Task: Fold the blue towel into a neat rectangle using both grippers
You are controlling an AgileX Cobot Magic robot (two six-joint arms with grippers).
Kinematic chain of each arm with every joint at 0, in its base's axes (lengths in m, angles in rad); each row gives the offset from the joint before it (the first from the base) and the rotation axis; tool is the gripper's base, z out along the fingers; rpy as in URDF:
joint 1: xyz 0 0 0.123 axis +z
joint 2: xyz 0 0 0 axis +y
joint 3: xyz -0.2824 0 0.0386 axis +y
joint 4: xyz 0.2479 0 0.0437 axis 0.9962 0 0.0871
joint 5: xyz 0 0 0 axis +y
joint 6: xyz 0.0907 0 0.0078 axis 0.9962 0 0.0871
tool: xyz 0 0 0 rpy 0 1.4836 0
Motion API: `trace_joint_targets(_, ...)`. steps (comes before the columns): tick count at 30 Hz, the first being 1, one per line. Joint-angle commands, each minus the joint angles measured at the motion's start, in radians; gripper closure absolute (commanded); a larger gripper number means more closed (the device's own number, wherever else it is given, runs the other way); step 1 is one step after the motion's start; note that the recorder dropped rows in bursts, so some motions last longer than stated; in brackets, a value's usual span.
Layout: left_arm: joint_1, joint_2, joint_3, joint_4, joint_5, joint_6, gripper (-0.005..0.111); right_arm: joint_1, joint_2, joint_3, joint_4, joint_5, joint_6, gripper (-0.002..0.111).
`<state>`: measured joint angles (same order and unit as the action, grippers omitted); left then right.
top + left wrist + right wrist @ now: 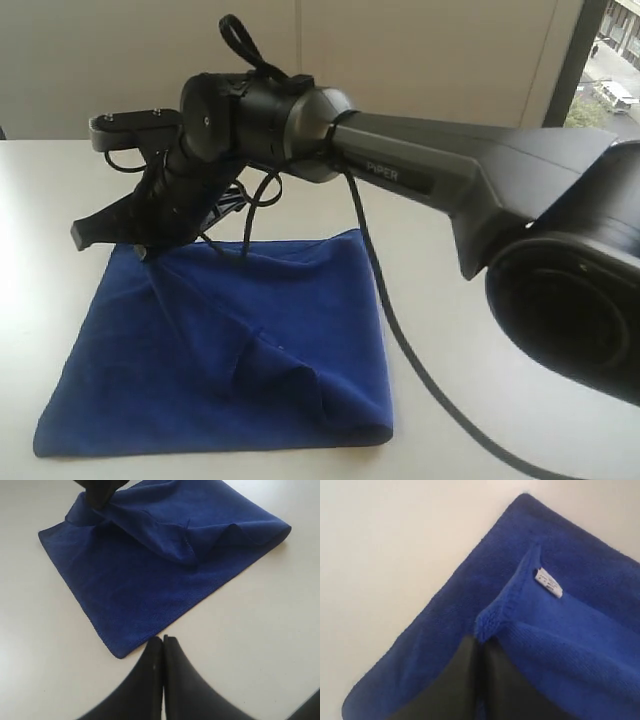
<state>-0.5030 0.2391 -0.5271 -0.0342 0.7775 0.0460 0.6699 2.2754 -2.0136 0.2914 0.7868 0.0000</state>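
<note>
The blue towel (220, 350) lies partly folded on the white table, with a raised crease running across its upper layer. My right gripper (140, 250) reaches across to the towel's far left corner and is shut on its edge. In the right wrist view the fingers (481, 641) pinch the hem, and the small white label (548, 582) lies just beyond them. My left gripper (163, 639) is shut and empty, hovering over bare table just off one corner of the towel (150, 595). It does not show in the exterior view.
The right arm's long black body (450, 170) spans the scene from the right. Its cable (400, 340) trails over the table past the towel's right edge. White table (60, 200) surrounds the towel. A wall and window stand behind.
</note>
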Motion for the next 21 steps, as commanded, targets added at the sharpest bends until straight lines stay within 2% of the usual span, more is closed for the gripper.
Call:
trace_joint_targets(1, 0.002, -0.006, 0.008, -0.007, 0.008, 0.003, 0.107, 0.005, 0.019, -0.011, 0.027, -0.024, -0.032, 0.088)
trace_joint_targets(2, 0.002, -0.006, 0.008, -0.007, 0.008, 0.003, 0.107, 0.005, 0.019, -0.011, 0.027, -0.028, -0.041, 0.080)
trace_joint_targets(6, 0.002, -0.006, 0.008, -0.005, 0.008, 0.003, 0.107, 0.005, -0.005, -0.011, 0.009, -0.044, -0.107, 0.033)
trace_joint_targets(7, 0.002, -0.006, 0.008, -0.003, 0.008, 0.003, 0.107, 0.005, -0.015, -0.011, -0.012, -0.044, -0.107, 0.033)
trace_joint_targets(9, 0.002, -0.006, 0.008, 0.005, 0.008, 0.003, 0.107, 0.003, -0.065, -0.011, -0.145, -0.033, -0.102, 0.047)
trace_joint_targets(10, 0.002, -0.006, 0.008, 0.012, 0.008, 0.003, 0.107, -0.011, -0.102, -0.009, -0.245, 0.011, -0.075, 0.065)
trace_joint_targets(11, 0.002, -0.006, 0.008, 0.014, 0.008, 0.003, 0.107, -0.019, -0.114, -0.007, -0.281, 0.046, -0.067, 0.074)
trace_joint_targets(12, 0.002, -0.006, 0.008, 0.017, 0.008, 0.003, 0.107, -0.046, -0.128, 0.001, -0.333, 0.164, -0.064, 0.097)
trace_joint_targets(13, 0.002, -0.006, 0.008, 0.017, 0.008, 0.003, 0.107, -0.063, -0.133, 0.018, -0.342, 0.219, -0.072, 0.108)
trace_joint_targets(15, 0.002, -0.006, 0.008, 0.021, 0.008, 0.005, 0.107, -0.095, -0.136, 0.095, -0.352, 0.292, -0.096, 0.108)
trace_joint_targets(21, 0.002, -0.006, 0.008, 0.025, 0.008, 0.007, 0.107, -0.132, -0.139, 0.316, -0.352, 0.179, -0.105, 0.108)
